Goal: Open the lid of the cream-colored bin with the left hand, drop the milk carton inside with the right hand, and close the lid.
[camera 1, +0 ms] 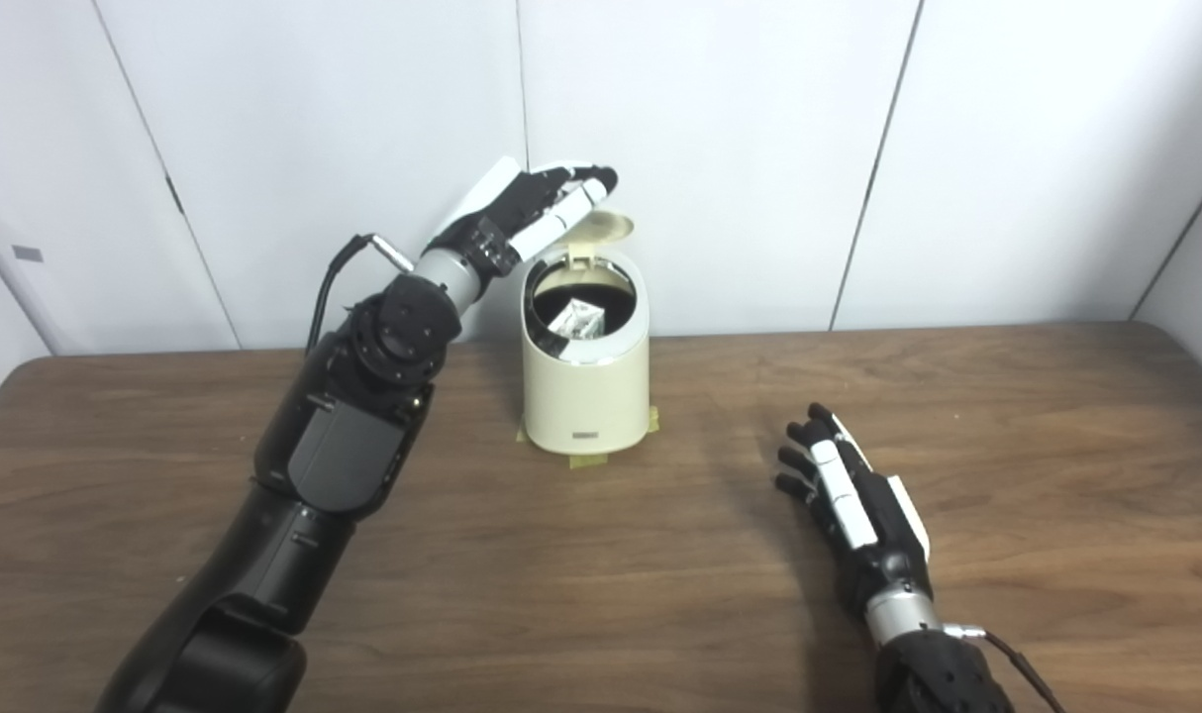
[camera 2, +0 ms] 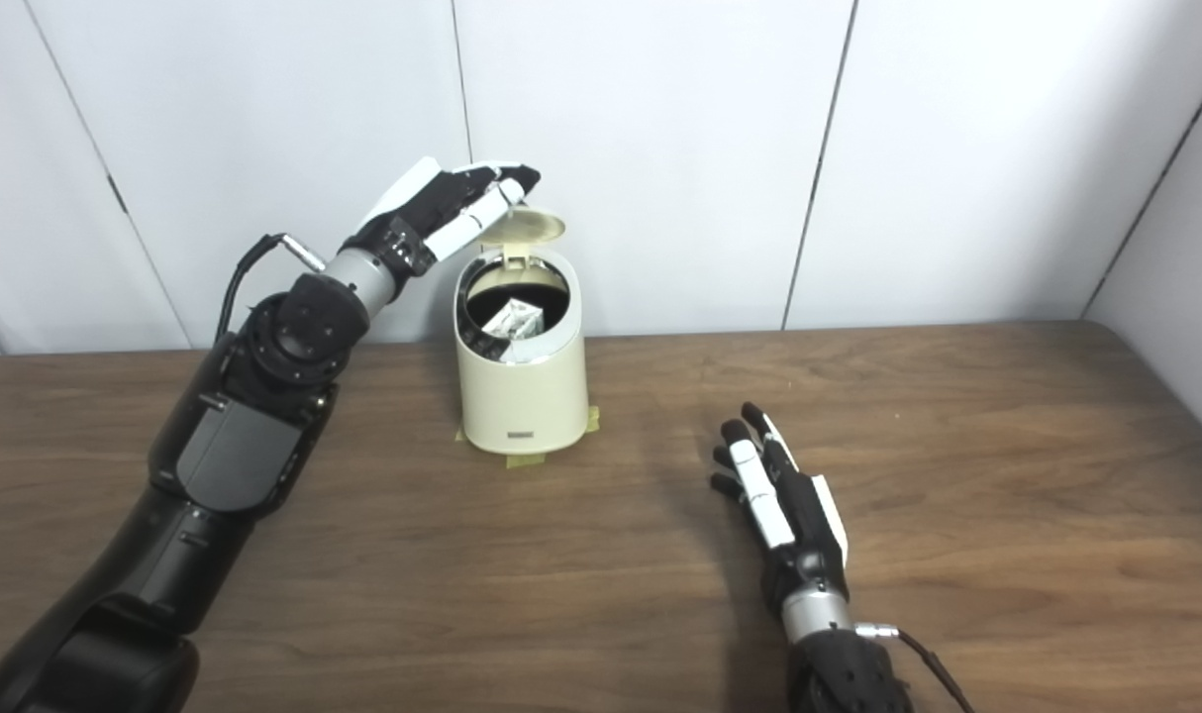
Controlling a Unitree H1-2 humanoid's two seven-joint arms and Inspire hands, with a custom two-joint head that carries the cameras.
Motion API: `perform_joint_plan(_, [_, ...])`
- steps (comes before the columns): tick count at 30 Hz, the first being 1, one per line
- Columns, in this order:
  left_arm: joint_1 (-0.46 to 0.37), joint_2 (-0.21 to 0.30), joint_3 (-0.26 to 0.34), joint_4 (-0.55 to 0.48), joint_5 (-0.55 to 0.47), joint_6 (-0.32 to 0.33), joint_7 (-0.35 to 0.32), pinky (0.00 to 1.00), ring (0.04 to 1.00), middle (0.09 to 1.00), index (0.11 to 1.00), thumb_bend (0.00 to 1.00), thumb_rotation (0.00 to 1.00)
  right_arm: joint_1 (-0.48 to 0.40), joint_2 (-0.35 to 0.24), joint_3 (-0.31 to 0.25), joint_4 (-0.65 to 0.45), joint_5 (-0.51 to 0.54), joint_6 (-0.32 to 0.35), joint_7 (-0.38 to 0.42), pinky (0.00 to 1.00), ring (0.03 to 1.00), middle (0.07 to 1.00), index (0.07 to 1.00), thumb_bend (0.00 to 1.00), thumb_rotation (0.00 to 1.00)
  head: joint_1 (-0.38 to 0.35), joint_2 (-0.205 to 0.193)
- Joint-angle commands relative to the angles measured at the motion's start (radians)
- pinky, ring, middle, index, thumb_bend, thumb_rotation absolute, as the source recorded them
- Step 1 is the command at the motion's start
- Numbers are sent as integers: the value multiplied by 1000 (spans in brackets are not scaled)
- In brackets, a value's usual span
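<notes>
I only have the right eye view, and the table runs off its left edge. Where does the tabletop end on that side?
Observer: In the left eye view the table ends in a rounded back corner, well to the left of the left arm.
Operator: Anything on the wall over there?
Observer: Yes, a small grey plate sits on the wall above that corner. Your view shows only a sliver of it at the edge.

Milk carton (camera 1: 579, 319) mostly hidden inside bin (camera 1: 586, 396).
</notes>
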Motion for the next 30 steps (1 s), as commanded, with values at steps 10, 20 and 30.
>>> perform_joint_plan(10, [-16, 106, -117, -121, 252, -164, -2, 694, 757, 746, 820, 513, 1000, -47, 3, -35, -33, 72, 48, 8, 822, 881, 914, 960, 509, 859, -12, 8])
perform_joint_plan(20, [53, 119, -134, -114, 362, -259, 3, 863, 759, 745, 748, 502, 1000, -50, -10, -47, -55, 101, 78, 6, 837, 883, 914, 964, 539, 871, -19, 19])
perform_joint_plan(30, [127, 123, -115, -149, 391, -277, -40, 842, 763, 765, 777, 492, 1000, -48, -14, -39, -65, 83, 90, -2, 825, 871, 902, 956, 542, 875, -29, 26])
